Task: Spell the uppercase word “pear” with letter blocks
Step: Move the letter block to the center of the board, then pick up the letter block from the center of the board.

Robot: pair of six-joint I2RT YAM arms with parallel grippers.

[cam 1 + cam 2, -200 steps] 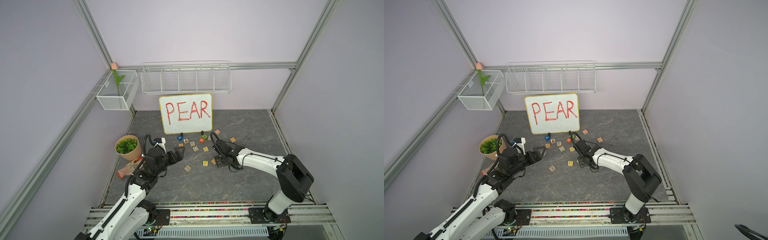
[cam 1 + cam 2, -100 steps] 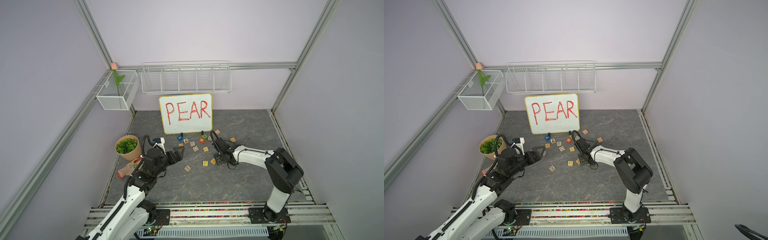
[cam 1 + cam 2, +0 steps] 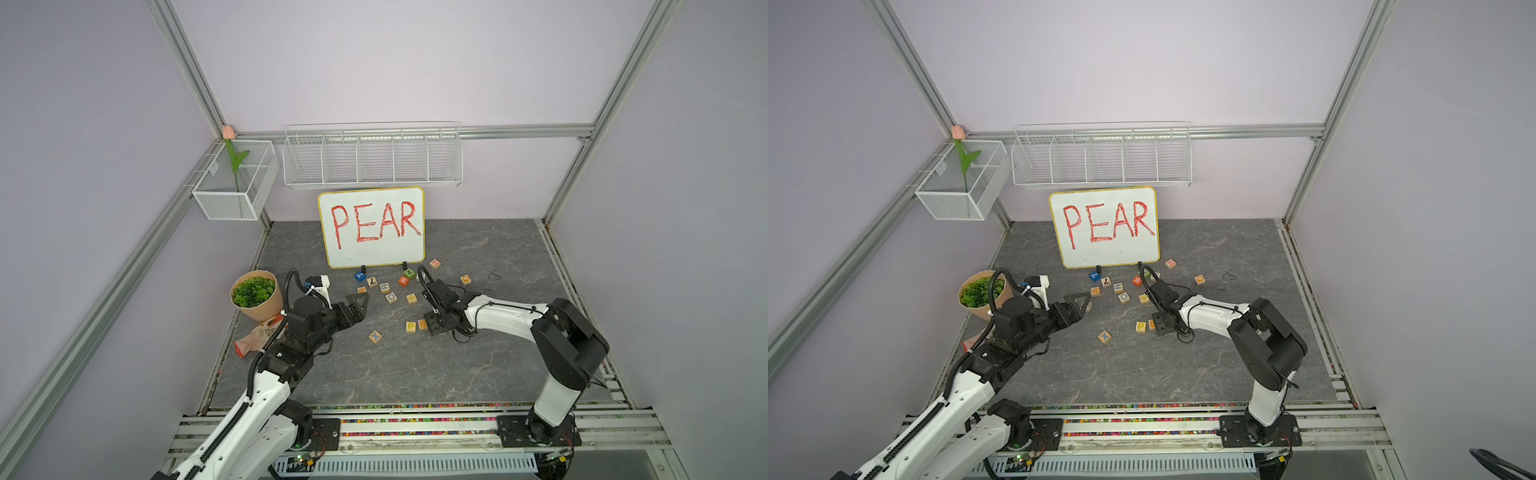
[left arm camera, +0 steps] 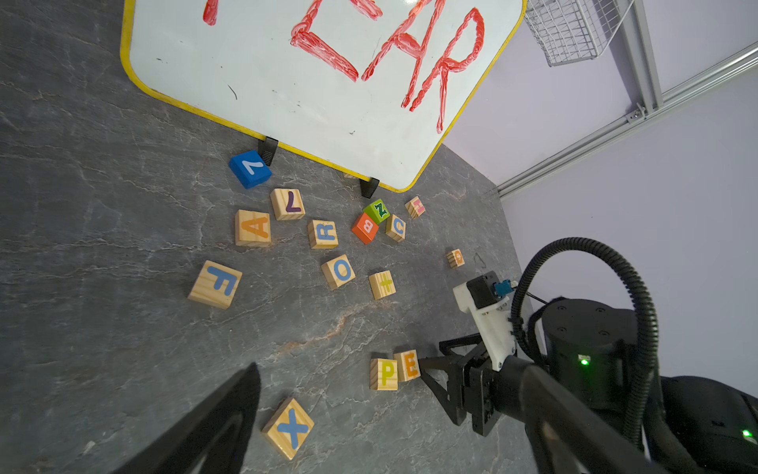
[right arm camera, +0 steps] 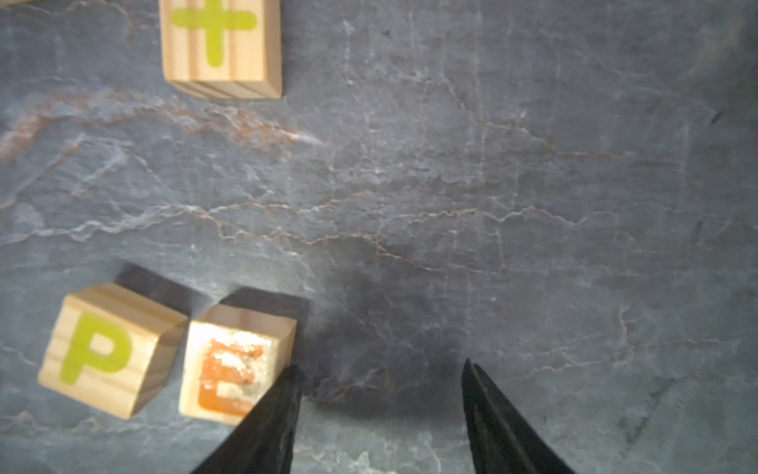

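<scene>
Right claw [image 5: 381, 369] open, empty, low over table [image 5: 533, 205]. E block [image 5: 238, 361] just outside one finger, contact unclear. P block [image 5: 106, 349] beside E, away from claw. A block [image 4: 253, 227], R block [image 4: 323, 234] near whiteboard [image 4: 287, 82]. Left claw [image 3: 362, 306] open, well apart.

Pale striped wood all round: the P block [image 5: 106, 349] has a yellow-green letter, the E block [image 5: 234, 365] and A block [image 4: 252, 227] orange, the R block [image 4: 323, 234] blue-grey, on a dark grey veined floor [image 3: 457, 374], plus a yellow-rimmed, red-lettered whiteboard [image 3: 374, 253].

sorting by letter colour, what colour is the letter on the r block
Blue, on pale wood; the R block shows best in the left wrist view.
</scene>
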